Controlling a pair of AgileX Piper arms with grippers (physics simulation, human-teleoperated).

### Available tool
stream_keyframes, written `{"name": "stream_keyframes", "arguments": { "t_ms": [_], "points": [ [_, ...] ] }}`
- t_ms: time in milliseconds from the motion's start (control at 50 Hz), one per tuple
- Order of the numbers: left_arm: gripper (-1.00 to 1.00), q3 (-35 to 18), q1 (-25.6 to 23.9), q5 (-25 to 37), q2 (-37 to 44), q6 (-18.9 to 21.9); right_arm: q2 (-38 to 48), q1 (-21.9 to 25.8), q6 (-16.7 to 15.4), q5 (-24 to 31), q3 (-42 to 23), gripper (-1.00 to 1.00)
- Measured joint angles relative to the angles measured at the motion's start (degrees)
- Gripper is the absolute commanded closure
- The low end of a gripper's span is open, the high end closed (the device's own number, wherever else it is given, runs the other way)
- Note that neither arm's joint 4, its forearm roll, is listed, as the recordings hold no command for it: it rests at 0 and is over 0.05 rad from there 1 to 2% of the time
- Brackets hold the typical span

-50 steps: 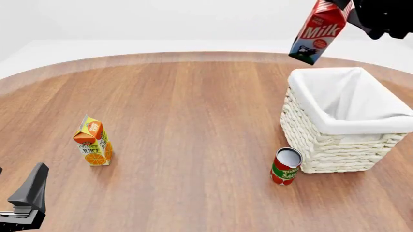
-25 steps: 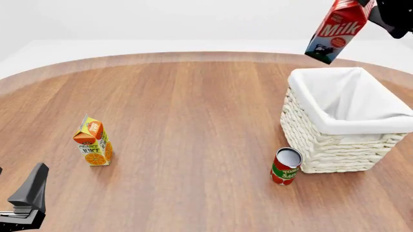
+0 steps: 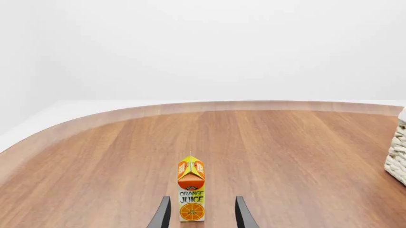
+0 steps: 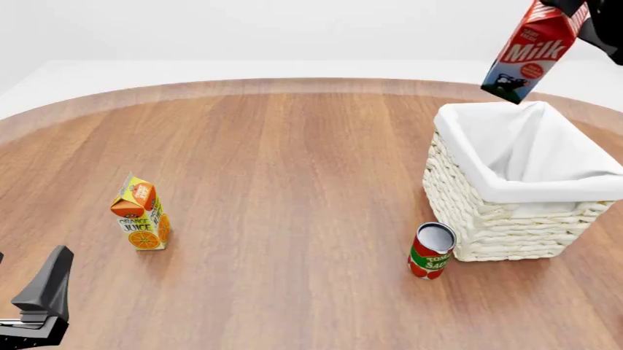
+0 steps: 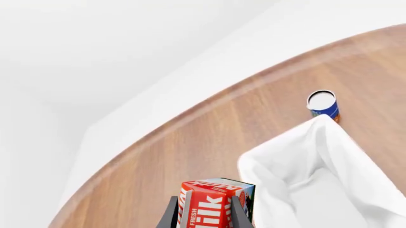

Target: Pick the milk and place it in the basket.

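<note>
**Front view: milk carton held tilted above the basket's far edge**

The front view shows the small red gable-top milk carton (image 4: 532, 51) with white lettering and a blue-white base high in the air at the far right, tilted so its base swings down and left. It hangs over the far rim of the large square cream-white woven wicker basket (image 4: 486, 219) with its white cloth lining, apart from it and not yet inside. The right gripper (image 5: 204, 211) is mostly cut off at the frame's top right corner there, but the right wrist view shows its two fingers pressed against either side of the carton's red top, so it is clamped on the milk. Gripping near the gable likely leaves the body free to drop into the lining, and the height keeps the base above the rim.

The left gripper (image 3: 201, 213) waits low at the near left of the wooden table (image 4: 292, 146), fingers apart and holding nothing. In its wrist view the orange-yellow juice carton (image 3: 191, 192) stands upright beyond the fingertips, untouched. A red tomato sauce can (image 4: 431, 251) stands just beside the basket's near left corner, and a blue can (image 5: 323, 104) sits on the table beyond the basket.

By my judgement, the carry is nearly done; centring over the opening and lowering remain.
</note>
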Motion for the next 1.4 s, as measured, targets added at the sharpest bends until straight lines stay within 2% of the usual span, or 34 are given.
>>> {"name": "stream_keyframes", "arguments": {
  "t_ms": [1400],
  "points": [
    [-1.00, 0.0, 0.0, 0.0, 0.0, 0.0, 2.8, -7.1, -3.0, 0.5, 3.8, 1.00]
  ]
}}
